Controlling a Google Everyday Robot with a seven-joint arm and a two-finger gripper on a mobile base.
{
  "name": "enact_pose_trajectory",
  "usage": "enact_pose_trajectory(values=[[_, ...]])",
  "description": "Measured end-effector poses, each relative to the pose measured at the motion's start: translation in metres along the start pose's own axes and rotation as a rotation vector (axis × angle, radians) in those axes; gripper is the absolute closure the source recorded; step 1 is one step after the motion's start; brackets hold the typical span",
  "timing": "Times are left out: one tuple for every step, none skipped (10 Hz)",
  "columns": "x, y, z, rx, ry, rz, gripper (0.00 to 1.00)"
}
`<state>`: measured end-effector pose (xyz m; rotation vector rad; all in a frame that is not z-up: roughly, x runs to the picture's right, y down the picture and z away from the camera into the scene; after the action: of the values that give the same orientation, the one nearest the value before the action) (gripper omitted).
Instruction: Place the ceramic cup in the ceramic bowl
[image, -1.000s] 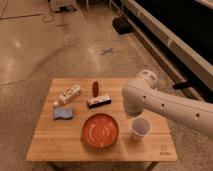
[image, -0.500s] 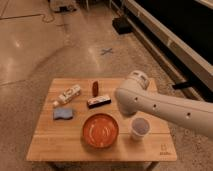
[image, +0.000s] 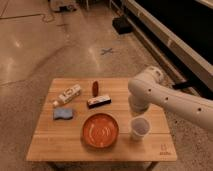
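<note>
Camera view showed the ceramic cup (image: 139, 127) standing upright near the right edge of the counter (image: 55, 147), just beside the ceramic bowl (image: 101, 131) but apart from it. The bowl sat empty toward the middle of the front edge. Over the last second neither of them had moved, while the bulky white arm (image: 165, 97) had shifted a little above the right side of the counter, and its end now hung close over the cup. By that, the cup had not yet been lifted and the task seemed to be at the approach, with the grasp and the short carry left to the bowl both still ahead. The gripper (image: 135, 110) lay at the arm's low end, above and slightly behind the cup, mostly screened by the arm's own casing. Whether it was open or closed, or touching the cup, could not be told. The arm ran out of view at the right. Toward the back-left corner lay a white bottle (image: 67, 95), with a blue sponge (image: 63, 114) near the left edge, a small brown item (image: 95, 87) toward the back edge and a dark bar (image: 99, 101) just in front of it, none of them clear enough to name more closely.
</note>
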<state>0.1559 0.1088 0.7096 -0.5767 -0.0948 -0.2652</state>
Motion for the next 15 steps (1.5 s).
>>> enact_pose_trajectory(values=[[0.011, 0.002, 0.0, -0.013, -0.004, 0.017, 0.23], [0.02, 0.005, 0.002, -0.025, -0.008, 0.039, 0.2], [0.028, 0.009, 0.006, -0.041, -0.017, 0.06, 0.2], [0.03, 0.01, 0.009, -0.046, -0.022, 0.067, 0.2], [0.03, 0.013, 0.015, -0.056, -0.03, 0.076, 0.2], [0.031, 0.017, 0.024, -0.07, -0.038, 0.088, 0.2], [0.031, 0.02, 0.03, -0.076, -0.047, 0.097, 0.2], [0.031, 0.022, 0.037, -0.082, -0.056, 0.108, 0.2], [0.029, 0.024, 0.046, -0.088, -0.068, 0.118, 0.2], [0.028, 0.025, 0.053, -0.091, -0.075, 0.124, 0.2], [0.027, 0.024, 0.059, -0.092, -0.084, 0.134, 0.2], [0.024, 0.024, 0.066, -0.098, -0.091, 0.138, 0.2], [0.02, 0.02, 0.07, -0.1, -0.094, 0.136, 0.2], [0.019, 0.018, 0.074, -0.104, -0.095, 0.138, 0.2], [0.018, 0.017, 0.078, -0.107, -0.095, 0.14, 0.2]])
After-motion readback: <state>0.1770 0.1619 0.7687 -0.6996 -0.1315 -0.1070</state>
